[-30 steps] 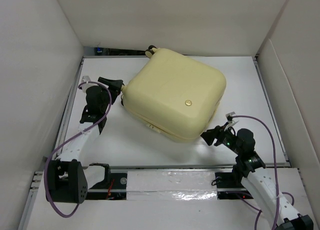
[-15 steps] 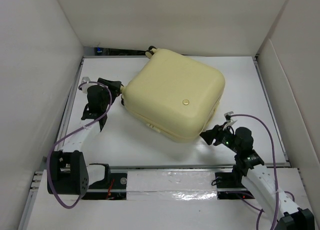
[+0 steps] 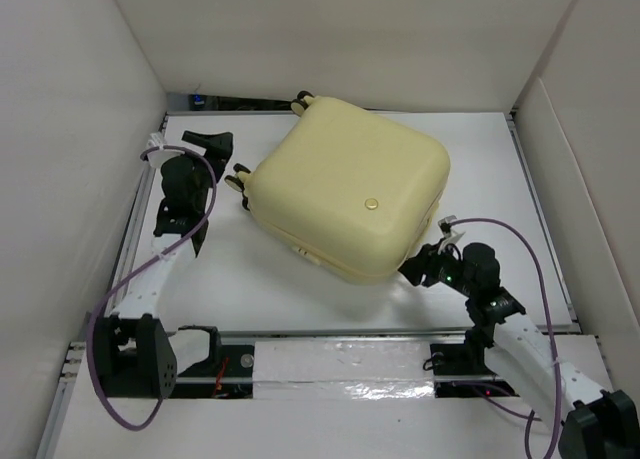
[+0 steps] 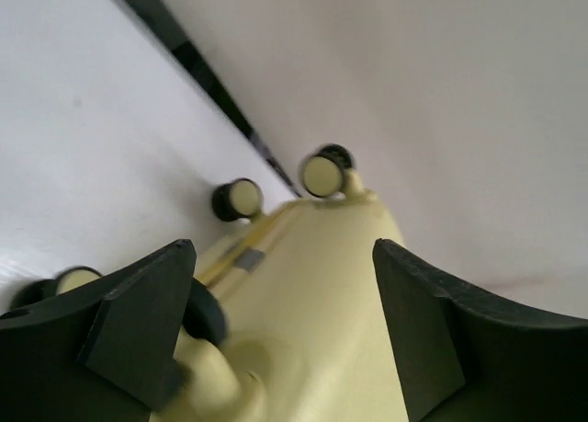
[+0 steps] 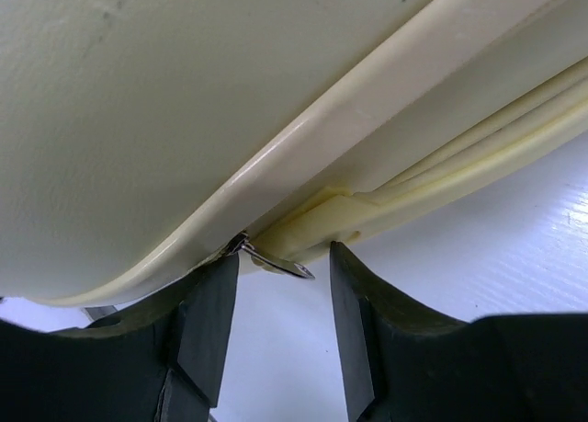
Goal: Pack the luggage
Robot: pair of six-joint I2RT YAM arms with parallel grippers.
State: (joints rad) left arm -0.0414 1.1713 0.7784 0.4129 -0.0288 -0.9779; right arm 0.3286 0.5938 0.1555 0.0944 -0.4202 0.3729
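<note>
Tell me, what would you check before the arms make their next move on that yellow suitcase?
1. Suitcase flat on the table: ok.
2. Suitcase open for packing: not ok, it is shut.
3. Zipper pull between the right jaws: ok.
4. Right jaws closed on the pull: not ok, they stand apart.
5. Left jaws open, clear of the wheels: ok.
6. Zip undone: cannot tell.

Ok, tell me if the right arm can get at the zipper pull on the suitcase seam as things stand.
Probably yes. The right gripper sits at the seam of the luggage, jaws apart, with the small metal zipper pull lying between its fingers and nothing blocking it.
</note>
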